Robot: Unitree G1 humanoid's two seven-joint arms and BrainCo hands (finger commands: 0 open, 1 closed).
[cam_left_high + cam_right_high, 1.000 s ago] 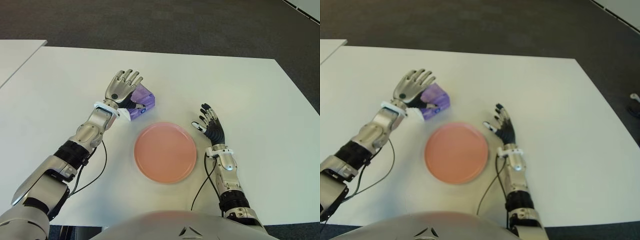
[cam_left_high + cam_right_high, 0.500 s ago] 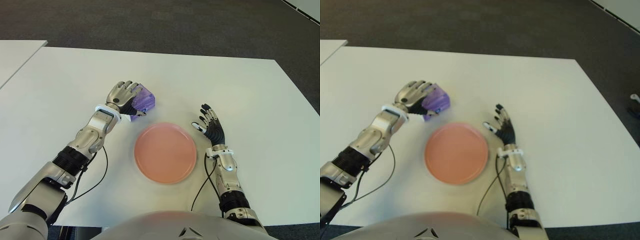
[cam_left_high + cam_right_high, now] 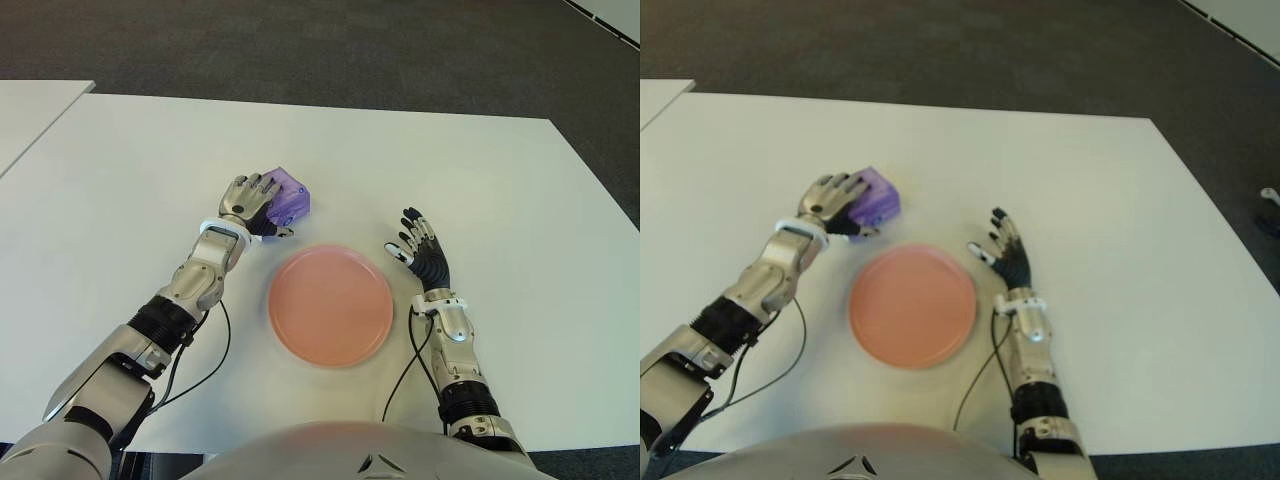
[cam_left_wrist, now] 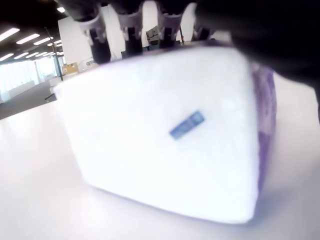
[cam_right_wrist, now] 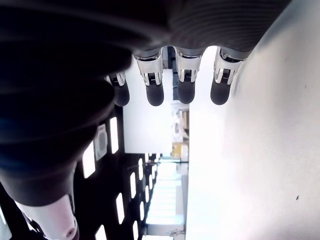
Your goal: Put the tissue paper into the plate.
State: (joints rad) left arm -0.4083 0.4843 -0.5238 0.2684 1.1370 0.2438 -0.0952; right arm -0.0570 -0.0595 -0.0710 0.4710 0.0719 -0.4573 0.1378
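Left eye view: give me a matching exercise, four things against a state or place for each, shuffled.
1. tissue pack
2. plate
3. left hand
4. right hand

A. open, right of the plate
B. pink, holds nothing
C. purple, on the table
D. open, beside the pack

Pairs: 1-C, 2-B, 3-D, 4-A
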